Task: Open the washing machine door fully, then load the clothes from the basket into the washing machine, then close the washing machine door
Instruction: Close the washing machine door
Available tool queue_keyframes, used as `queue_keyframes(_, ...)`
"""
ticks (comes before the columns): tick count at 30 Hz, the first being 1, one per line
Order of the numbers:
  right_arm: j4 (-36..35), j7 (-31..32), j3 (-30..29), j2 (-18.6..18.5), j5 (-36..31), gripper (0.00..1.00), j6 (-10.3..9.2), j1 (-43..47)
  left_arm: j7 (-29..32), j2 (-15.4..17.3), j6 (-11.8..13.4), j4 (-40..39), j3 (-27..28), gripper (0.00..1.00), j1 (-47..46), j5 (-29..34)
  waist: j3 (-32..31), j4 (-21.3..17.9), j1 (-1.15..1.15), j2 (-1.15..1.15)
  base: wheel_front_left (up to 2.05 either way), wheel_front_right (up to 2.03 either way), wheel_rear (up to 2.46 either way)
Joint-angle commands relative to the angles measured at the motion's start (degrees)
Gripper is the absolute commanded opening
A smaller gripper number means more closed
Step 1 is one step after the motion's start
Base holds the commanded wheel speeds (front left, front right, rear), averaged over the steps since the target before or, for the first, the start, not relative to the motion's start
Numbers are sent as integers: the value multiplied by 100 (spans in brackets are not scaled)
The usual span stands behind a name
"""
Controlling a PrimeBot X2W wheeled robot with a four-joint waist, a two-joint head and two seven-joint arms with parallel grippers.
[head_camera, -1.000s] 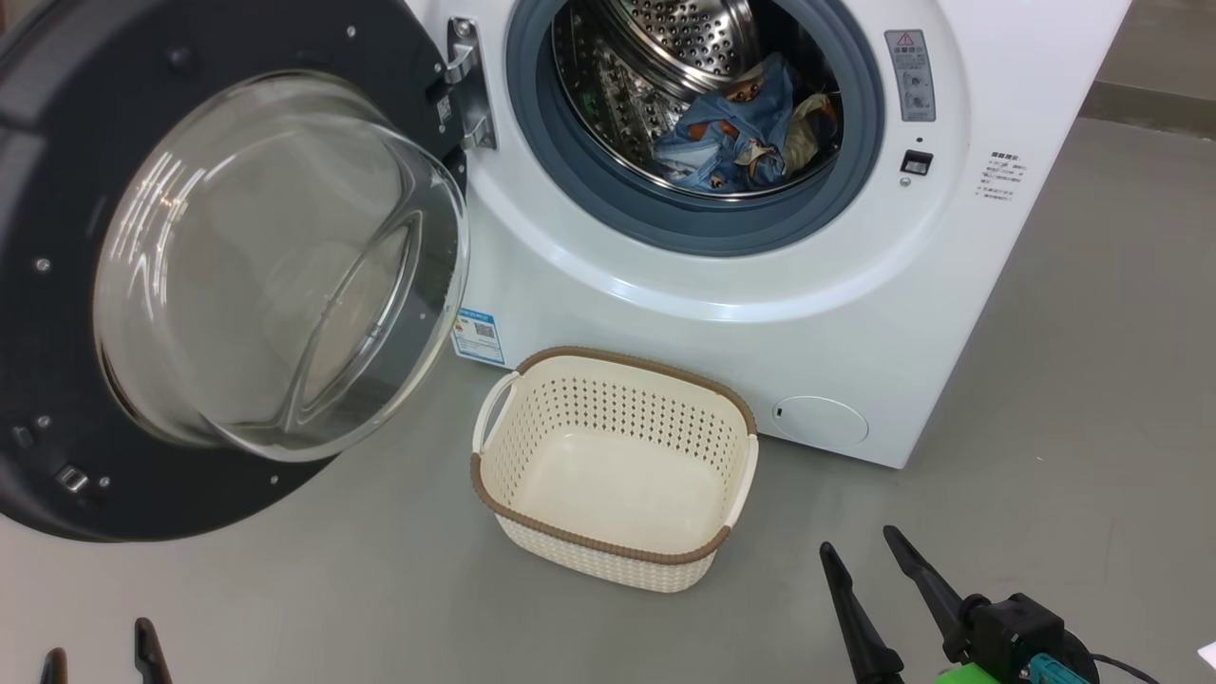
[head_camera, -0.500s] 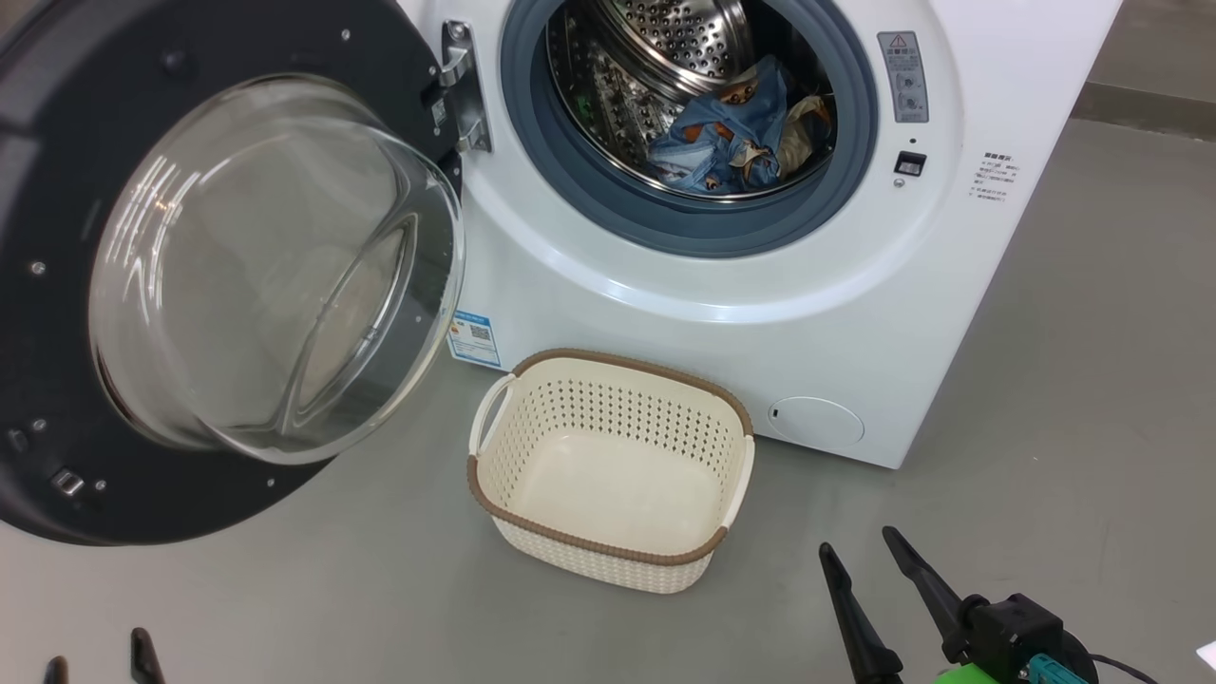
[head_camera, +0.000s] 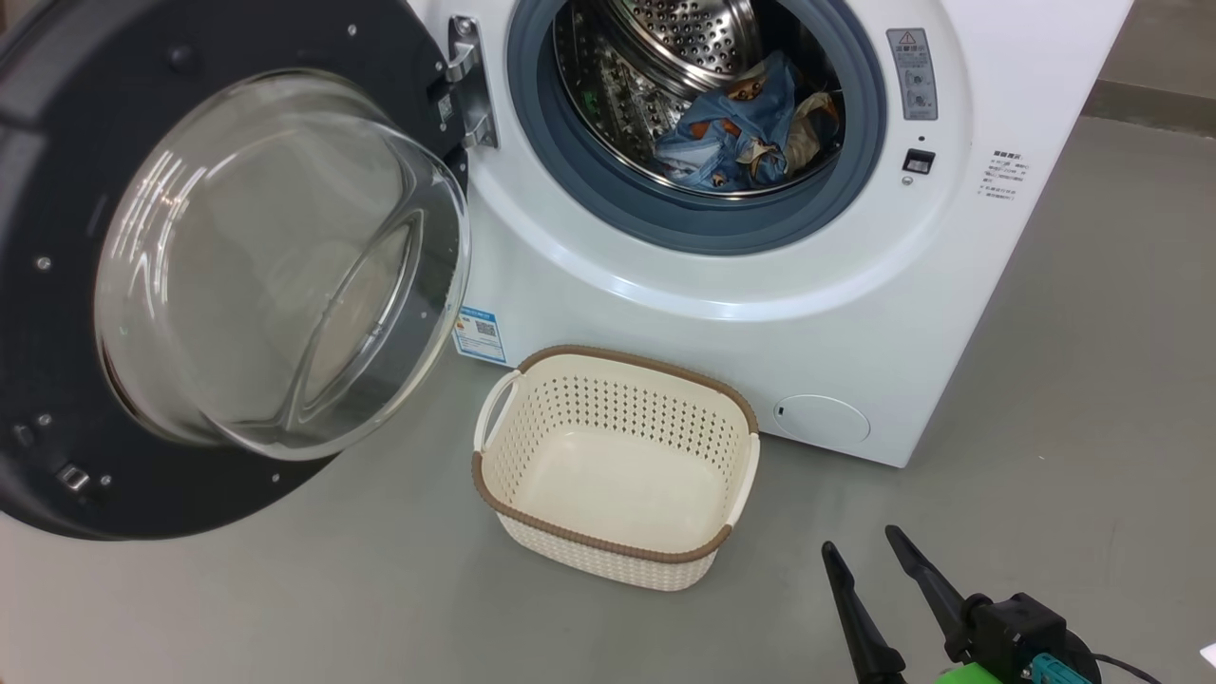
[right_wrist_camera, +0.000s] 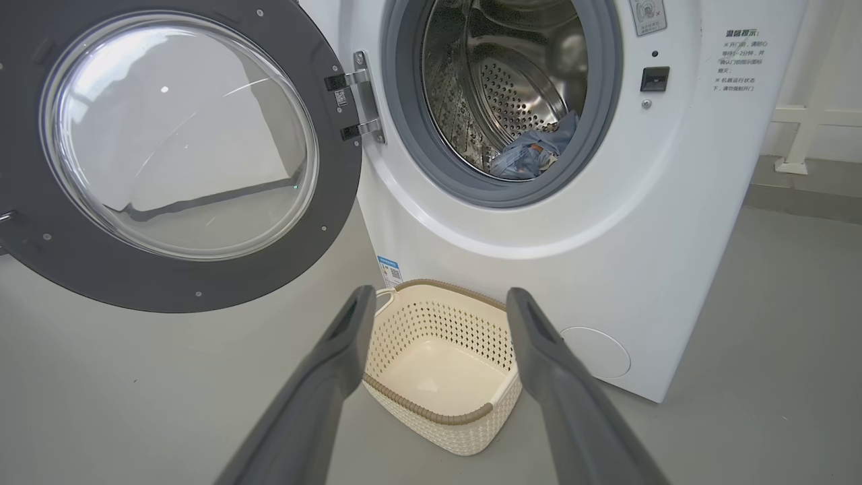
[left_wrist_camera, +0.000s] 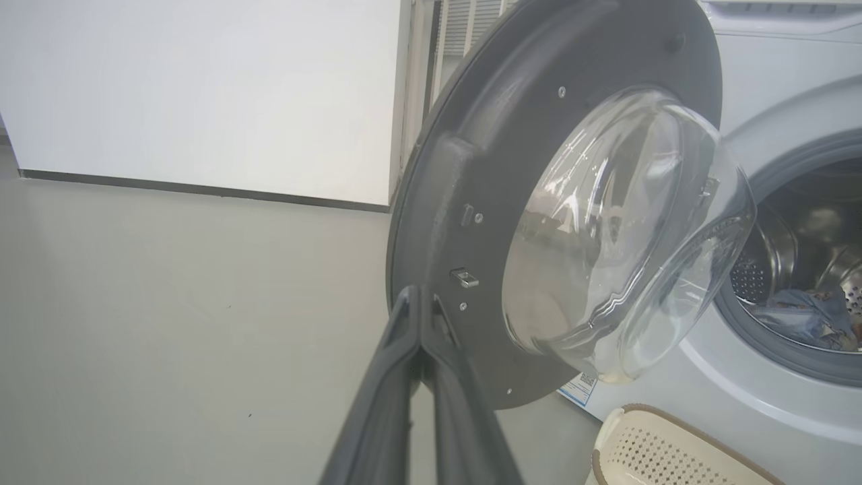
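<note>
The washing machine (head_camera: 760, 313) stands with its door (head_camera: 218, 266) swung wide open to the left. Light-blue clothes (head_camera: 741, 133) lie inside the steel drum, also seen as clothes (right_wrist_camera: 535, 155). The cream basket (head_camera: 617, 465) sits empty on the floor before the machine. My right gripper (head_camera: 863, 546) hovers open at the lower right, its fingers (right_wrist_camera: 337, 350) framing the basket (right_wrist_camera: 444, 364). In the left wrist view my left gripper (left_wrist_camera: 417, 296) is shut with nothing between its fingers, its tips close to the door's (left_wrist_camera: 485, 202) outer rim near the latch.
Grey floor (head_camera: 1092, 380) spreads right of the machine and in front of the basket. A white wall with a dark skirting (left_wrist_camera: 202, 192) runs behind the open door. A round filter cap (head_camera: 822, 418) sits low on the machine's front.
The left gripper's fingertips, apart at the lower left of the head view, have dropped out of that view. The left gripper has gone from open to shut. The right gripper holds still.
</note>
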Motion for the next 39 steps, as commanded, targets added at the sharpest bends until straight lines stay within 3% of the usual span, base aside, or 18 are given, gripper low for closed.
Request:
queue_keyframes(1,-151,-28,131,2,11,100,9,-78,-21,139,-223,-91,515,0,-515,-53,10,-5,0,0,0,0,0)
queue_keyframes(10,-149,-28,128,2,-17,100,9,-104,-21,546,-523,255,1086,0,-1265,-579,46,-32,0,0,0,0,0)
queue_keyframes(22,-125,-28,158,-26,-69,100,9,-208,166,1895,-680,1405,1431,0,-2536,-1741,166,-171,0,0,0,0,0)
queue_keyframes(32,-141,-28,145,-103,-91,100,9,-260,1113,2595,-701,2561,1642,0,-3525,-3550,302,-284,0,0,0,0,0)
queue_keyframes(39,-154,-28,159,-195,-128,100,9,-335,2066,2835,-702,3353,2045,0,-3993,-5115,470,-376,0,0,0,0,0)
